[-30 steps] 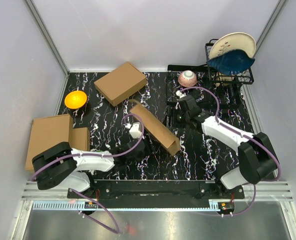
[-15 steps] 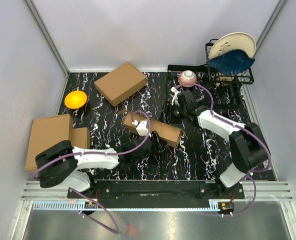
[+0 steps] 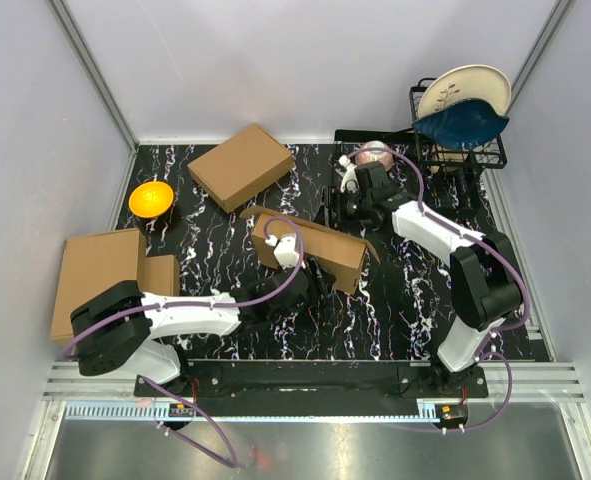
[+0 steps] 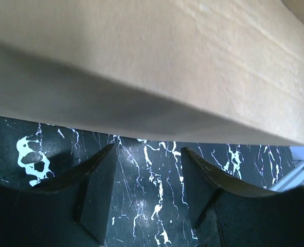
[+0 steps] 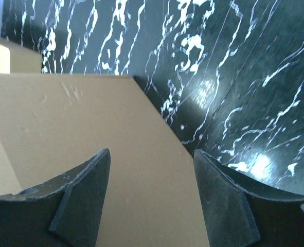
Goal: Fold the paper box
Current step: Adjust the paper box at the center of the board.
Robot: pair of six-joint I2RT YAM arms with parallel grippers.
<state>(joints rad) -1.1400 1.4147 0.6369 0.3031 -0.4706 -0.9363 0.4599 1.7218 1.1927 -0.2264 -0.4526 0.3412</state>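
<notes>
Brown paper box (image 3: 320, 250), partly folded, central.

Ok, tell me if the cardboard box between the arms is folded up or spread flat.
Folded up: the paper box stands as a long block with top and side faces showing. Tabs locked or not: cannot tell.

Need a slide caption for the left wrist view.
Open left fingers frame the black marbled table, the brown panel of the paper box filling the view beyond their tips.

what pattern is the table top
Table: black with white marble veins, best in the top view.
</notes>
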